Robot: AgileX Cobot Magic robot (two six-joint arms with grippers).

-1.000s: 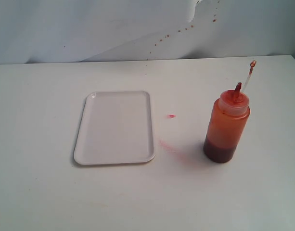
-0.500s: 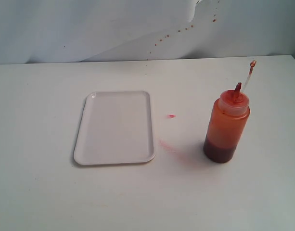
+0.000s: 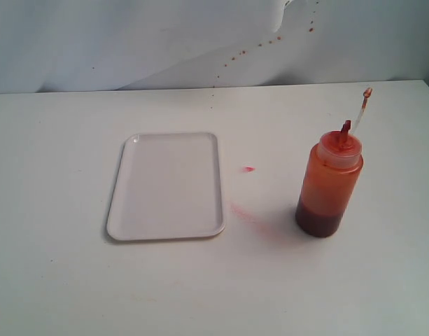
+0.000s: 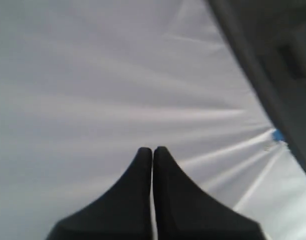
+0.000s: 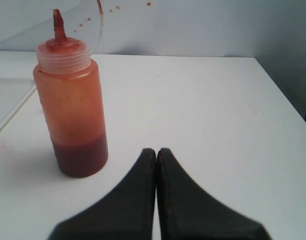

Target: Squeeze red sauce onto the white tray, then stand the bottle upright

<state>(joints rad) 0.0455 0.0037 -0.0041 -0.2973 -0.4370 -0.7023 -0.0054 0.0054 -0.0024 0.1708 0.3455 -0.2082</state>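
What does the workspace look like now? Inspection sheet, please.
Surface: white table, pink smear on it.
Job's things: white tray bare; bottle upright, uncapped, right of the tray in the exterior view; red sauce layered at its bottom.
Clutter: small red blob on the table.
Grippers: left gripper shut, empty; right gripper shut, empty, clear of the bottle.
Cables: nothing seen.
Surroundings: white backdrop with red spatter.
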